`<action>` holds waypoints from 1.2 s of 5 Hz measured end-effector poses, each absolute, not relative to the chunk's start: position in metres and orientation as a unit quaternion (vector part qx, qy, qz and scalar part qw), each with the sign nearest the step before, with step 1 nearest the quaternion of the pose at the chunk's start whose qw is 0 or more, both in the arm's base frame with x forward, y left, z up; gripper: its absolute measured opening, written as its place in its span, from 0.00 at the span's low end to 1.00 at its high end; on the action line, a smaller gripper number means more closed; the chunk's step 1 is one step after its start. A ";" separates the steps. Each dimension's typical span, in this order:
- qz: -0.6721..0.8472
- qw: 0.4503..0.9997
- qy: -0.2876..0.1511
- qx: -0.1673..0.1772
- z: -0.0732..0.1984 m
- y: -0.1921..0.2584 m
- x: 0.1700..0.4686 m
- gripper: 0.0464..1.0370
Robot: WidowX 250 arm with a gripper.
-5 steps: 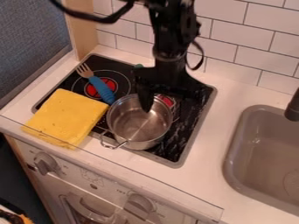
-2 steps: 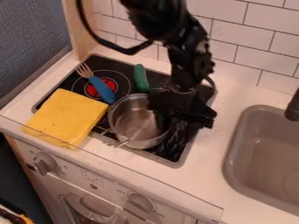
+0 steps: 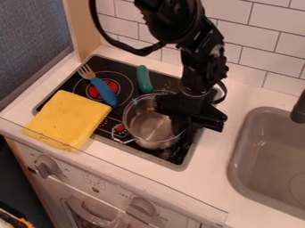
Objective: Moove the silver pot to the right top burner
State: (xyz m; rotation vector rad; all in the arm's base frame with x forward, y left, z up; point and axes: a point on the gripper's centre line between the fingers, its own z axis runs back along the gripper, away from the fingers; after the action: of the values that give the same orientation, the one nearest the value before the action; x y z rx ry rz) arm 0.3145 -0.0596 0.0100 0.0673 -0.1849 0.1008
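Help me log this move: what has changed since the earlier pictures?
The silver pot has shifted right and slightly up in view, uncovering a red mark beside it; the gripper has moved right and down. The yellow block, blue-handled fork and green object stayed put.

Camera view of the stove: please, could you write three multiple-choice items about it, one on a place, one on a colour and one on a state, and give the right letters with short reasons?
1. Where is the yellow slab in the picture?
A) Inside the sink
B) Left of the silver pot
C) Behind the green object

2. What colour is the handle of the fork?
A) Red
B) White
C) Blue

3. How does the silver pot stand?
A) Upright
B) Upside down
C) Tipped on its side

Key:
1. B: the slab lies at the stove's left front, the pot to its right.
2. C: below the tan prongs, the handle is blue.
3. A: its open rim faces up, and its inside shows.
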 end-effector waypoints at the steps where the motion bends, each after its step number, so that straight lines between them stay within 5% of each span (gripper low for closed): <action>1: 0.044 0.994 -0.088 0.038 0.010 -0.058 0.311 0.04; 4: 0.067 0.994 -0.072 0.056 0.032 -0.030 0.289 0.04; 6: 0.008 0.990 -0.121 0.068 0.076 -0.055 0.344 0.04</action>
State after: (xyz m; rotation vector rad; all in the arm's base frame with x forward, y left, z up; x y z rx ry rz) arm 0.3438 -0.0546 0.0757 0.1356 -0.2428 0.0164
